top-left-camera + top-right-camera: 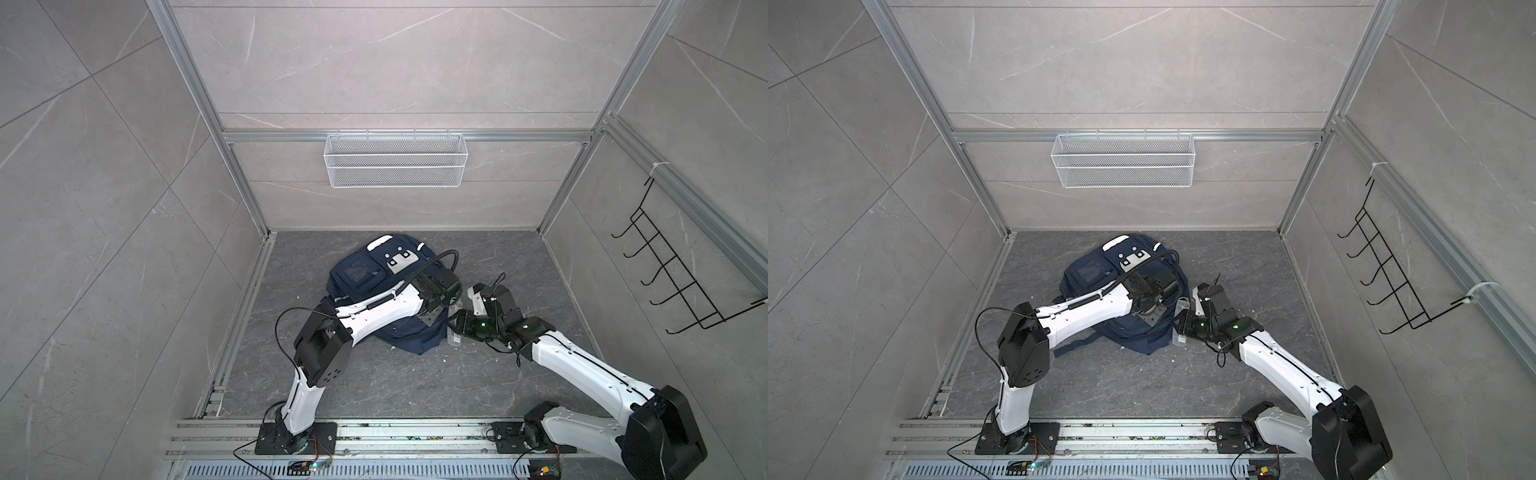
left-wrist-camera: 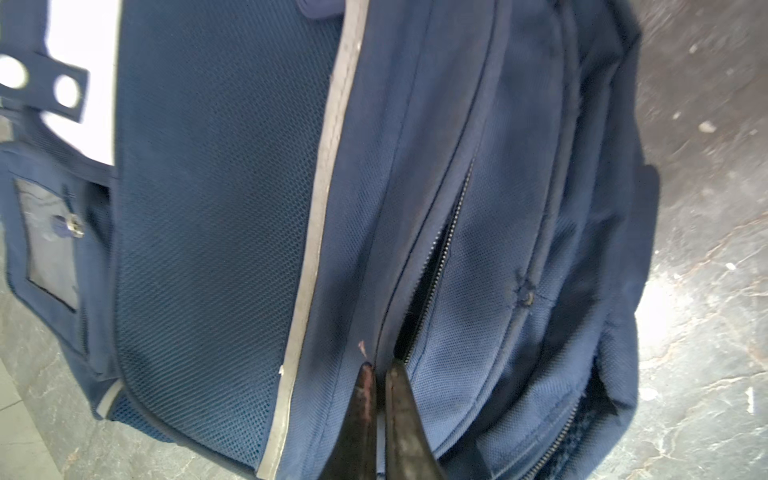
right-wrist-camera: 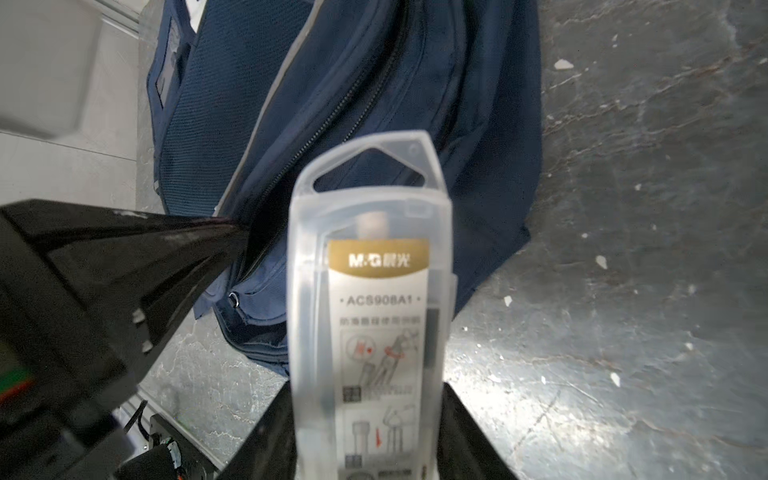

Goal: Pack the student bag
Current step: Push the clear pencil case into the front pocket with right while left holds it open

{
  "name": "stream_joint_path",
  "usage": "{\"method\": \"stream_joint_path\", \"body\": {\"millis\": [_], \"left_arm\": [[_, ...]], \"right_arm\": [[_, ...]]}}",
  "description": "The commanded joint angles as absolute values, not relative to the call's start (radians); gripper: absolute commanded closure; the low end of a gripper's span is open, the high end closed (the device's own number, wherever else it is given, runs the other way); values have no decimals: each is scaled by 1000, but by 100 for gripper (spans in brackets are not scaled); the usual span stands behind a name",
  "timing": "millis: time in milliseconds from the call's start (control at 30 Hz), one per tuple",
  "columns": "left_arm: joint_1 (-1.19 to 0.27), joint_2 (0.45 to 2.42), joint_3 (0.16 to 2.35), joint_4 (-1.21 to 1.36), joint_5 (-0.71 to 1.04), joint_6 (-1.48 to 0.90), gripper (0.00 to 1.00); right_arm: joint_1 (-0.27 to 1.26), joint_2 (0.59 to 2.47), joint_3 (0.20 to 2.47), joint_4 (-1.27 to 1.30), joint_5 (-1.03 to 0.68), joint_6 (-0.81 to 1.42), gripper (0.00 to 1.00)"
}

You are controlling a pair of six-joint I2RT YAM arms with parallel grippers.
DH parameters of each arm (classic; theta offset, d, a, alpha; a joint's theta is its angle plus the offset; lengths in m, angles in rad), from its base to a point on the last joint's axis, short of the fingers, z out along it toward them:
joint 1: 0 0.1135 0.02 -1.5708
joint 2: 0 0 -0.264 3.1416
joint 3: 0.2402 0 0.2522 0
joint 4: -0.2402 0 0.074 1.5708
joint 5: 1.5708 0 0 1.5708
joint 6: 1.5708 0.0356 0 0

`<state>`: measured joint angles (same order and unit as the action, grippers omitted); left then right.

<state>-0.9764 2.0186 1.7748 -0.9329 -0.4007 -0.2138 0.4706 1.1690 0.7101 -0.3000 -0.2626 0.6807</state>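
Woven navy student bag (image 2: 216, 208), zip (image 2: 440, 257) part-open at centre frame.
Left gripper (image 2: 380, 370) pinched shut at the zip; right gripper (image 3: 368, 436) clamps a translucent round-topped plastic case (image 3: 378, 291), printed label readable.

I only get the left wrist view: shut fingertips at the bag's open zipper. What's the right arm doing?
Observer: The right gripper holds a clear case with a printed label, hanger end forward.
Operator: Is the case in the bag yet?
Observer: No. In both top views it stands at the right edge of the bag, apparently outside it.
Operator: How close are the two grippers?
Observer: Close. In the right wrist view the left gripper touches the zipper edge right beside the case.
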Motion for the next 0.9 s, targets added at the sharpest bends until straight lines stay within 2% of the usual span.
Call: {"method": "stream_joint_path", "body": {"millis": [0, 467, 867], "left_arm": [[-971, 1943, 1859, -965, -448, -186, 100], [-937, 1972, 2207, -1095, -319, -161, 100], [-918, 1919, 2137, -1062, -238, -207, 100]], "right_arm": [[467, 1155, 691, -214, -310, 696, 65], [466, 1319, 634, 364, -509, 922, 65], [445, 1588, 586, 951, -541, 1194, 63]]}}
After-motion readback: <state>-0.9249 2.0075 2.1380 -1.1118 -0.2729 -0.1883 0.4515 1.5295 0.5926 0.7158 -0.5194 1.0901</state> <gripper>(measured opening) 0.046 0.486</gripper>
